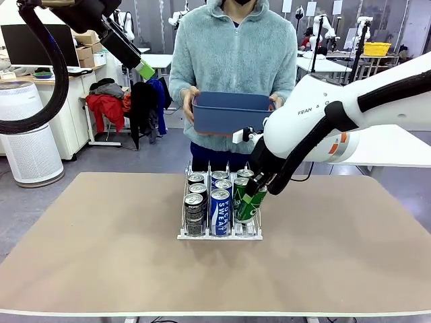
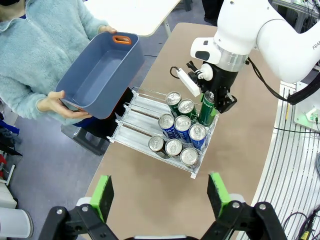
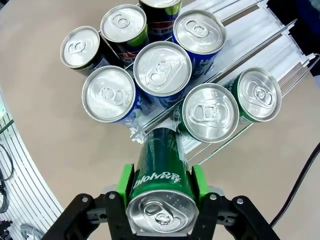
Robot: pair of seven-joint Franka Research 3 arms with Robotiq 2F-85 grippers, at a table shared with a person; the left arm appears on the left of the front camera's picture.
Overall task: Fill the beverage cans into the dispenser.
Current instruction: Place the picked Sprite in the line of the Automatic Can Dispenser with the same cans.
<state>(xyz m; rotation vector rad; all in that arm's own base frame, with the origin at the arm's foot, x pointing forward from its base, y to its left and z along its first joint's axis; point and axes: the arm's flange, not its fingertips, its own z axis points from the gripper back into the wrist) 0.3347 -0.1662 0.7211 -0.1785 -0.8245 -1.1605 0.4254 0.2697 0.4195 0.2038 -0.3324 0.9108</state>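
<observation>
Brown and bare around the rack, my desk [image 1: 101,242] carries the dispenser [image 1: 219,235] near the middle of its far half, with the person standing just beyond the far edge holding a blue bin [image 1: 231,111] in both hands. My right jaws [image 3: 162,182] are clamped on a green can [image 1: 250,205], green pads pressed to its two sides, and I hold it tilted at the front of the dispenser's right lane. From my right wrist I see its base just at the wire rail of that lane's near end, with two green cans [image 3: 235,102] already standing in the lane behind it. The middle lane holds blue cans [image 1: 220,210] and the left lane dark cans [image 1: 194,212]; from my left wrist I count three in each. My left jaws [image 2: 162,195] hang wide open and empty, high above the desk's near left side, well apart from everything. I judge I am in the placing step for what looks like the last can: the bin shows no can inside. Next I must bring the can upright, lower its base inside the wires without knocking the neighbour can, set it on the white floor of the lane, then let go and lift straight up so my pads do not drag it.
</observation>
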